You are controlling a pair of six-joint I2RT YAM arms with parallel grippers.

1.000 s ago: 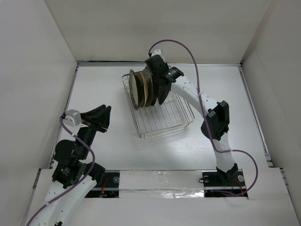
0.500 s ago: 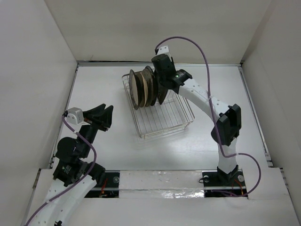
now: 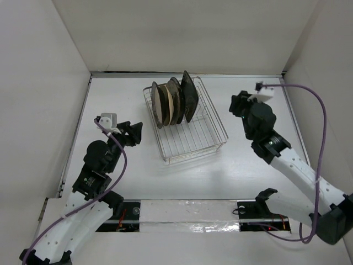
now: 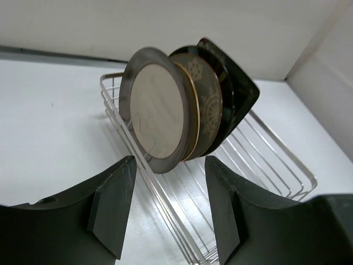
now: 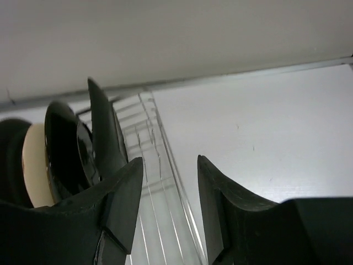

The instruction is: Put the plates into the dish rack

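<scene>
From up top, the plates (image 3: 174,102) all stand on edge, bunched at the far end of the dish rack (image 3: 205,138) mid-counter (image 3: 138,171). The left gripper (image 3: 134,133) sits left of the rack and the right gripper (image 3: 238,105) off to its right, neither touching it. Left wrist cam: jaws apart, nothing in them, plates straight ahead. Right wrist cam: same deal, apart and empty.

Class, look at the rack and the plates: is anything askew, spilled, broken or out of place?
Nothing spilled or broken. The plates stand on edge, packed together at the far end of the dish rack. Only oddity: the rack sits turned at an angle to the table.
</scene>
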